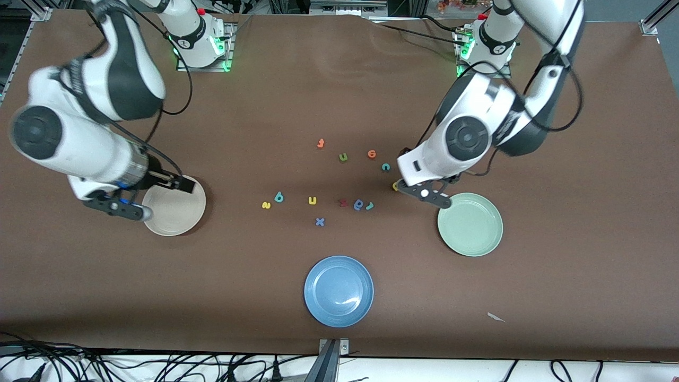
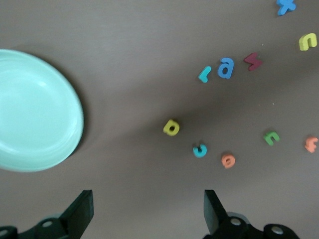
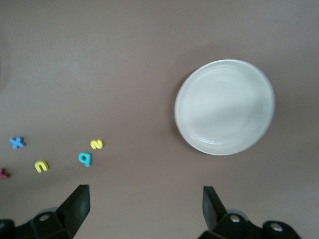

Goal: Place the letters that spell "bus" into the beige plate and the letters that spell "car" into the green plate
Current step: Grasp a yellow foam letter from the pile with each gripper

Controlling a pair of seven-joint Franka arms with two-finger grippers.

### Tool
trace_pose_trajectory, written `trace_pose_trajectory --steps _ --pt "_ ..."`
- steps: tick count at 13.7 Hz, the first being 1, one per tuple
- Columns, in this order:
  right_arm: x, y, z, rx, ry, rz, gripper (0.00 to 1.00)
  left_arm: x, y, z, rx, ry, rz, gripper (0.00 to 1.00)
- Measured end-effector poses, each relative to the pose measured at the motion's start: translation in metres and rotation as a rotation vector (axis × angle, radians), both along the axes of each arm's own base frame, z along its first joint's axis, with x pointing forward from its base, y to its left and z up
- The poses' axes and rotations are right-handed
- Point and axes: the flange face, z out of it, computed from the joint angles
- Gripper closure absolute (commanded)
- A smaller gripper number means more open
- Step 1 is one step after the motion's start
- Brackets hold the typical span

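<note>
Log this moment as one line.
left claw: open, over yellow "a" | right claw: open, over beige plate | green plate: holds nothing

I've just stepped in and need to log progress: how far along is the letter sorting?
Nothing is done: the beige plate and the green plate hold no letters. In hand: nothing; the left gripper hangs open over the table near the yellow "a", and the right gripper waits open by the beige plate. All twelve letters remain.

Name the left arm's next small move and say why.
Probably lower the left gripper onto the yellow "a": its jaws stand open and empty over the table beside the green plate, which holds nothing yet, and that letter lies closest.
</note>
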Motion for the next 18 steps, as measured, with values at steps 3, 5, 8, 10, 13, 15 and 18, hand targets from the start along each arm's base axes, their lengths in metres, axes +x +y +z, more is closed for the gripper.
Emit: trace_pose_trajectory --steps 3,5,8,10,13,15,18 --pt "0.011 0.056 -0.063 0.006 -0.056 -0.107 0.00 -0.004 -0.020 -0.058 -0.033 -0.028 -0.059 0.25" --pt "0.017 0.081 -0.104 0.021 -0.100 -0.185 0.00 -0.013 -0.017 -0.093 -0.066 -0.071 -0.118 0.25" --pt "0.018 0.112 -0.156 0.044 -0.145 -0.291 0.00 -0.024 -0.011 -0.118 -0.083 -0.087 -0.178 0.25" --pt "0.015 0.121 -0.176 0.045 -0.144 -0.364 0.00 -0.026 -0.011 -0.122 -0.090 -0.099 -0.190 0.34" --pt "0.003 0.121 -0.196 0.042 -0.142 -0.406 0.00 -0.038 -0.015 -0.139 -0.049 -0.129 -0.279 0.33" --pt "-0.011 0.123 -0.215 0.035 -0.132 -0.423 0.00 -0.046 -0.017 -0.150 -0.036 -0.131 -0.308 0.33" --pt "-0.027 0.122 -0.233 0.016 -0.106 -0.429 0.01 -0.047 -0.019 -0.156 -0.041 -0.139 -0.315 0.34"
